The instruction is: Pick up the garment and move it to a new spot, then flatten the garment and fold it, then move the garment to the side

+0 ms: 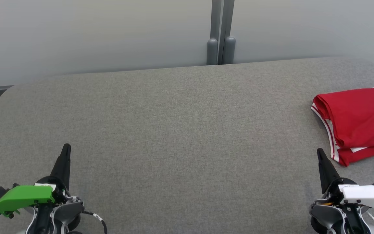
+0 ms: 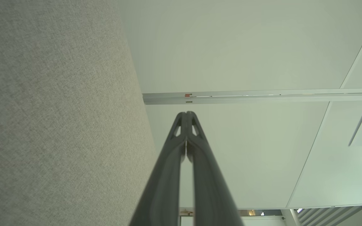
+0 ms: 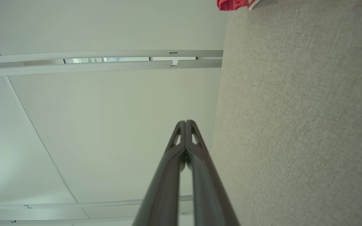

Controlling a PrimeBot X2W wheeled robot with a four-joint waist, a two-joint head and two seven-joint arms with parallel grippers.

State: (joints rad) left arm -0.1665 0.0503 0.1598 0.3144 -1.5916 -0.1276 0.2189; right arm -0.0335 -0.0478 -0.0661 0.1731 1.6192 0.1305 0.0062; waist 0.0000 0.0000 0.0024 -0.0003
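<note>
The garment [image 1: 360,122] is a red jersey with white trim and a dark number, folded into a compact stack at the right edge of the grey table [image 1: 180,130]. A corner of the garment [image 3: 233,4] peeks in at the top of the right wrist view. My right gripper [image 1: 319,152] is shut and empty at the lower right, its tips just left of the jersey's near corner and apart from it. My left gripper [image 1: 66,147] is shut and empty at the lower left. Each wrist view shows its gripper [image 2: 186,113] [image 3: 185,122] with fingers pressed together.
Pale partition panels [image 1: 93,32] stand behind the table's far edge, joined by a grey post [image 1: 221,35]. The table's far corners are rounded. Bare grey fabric spans the whole middle and left of the table.
</note>
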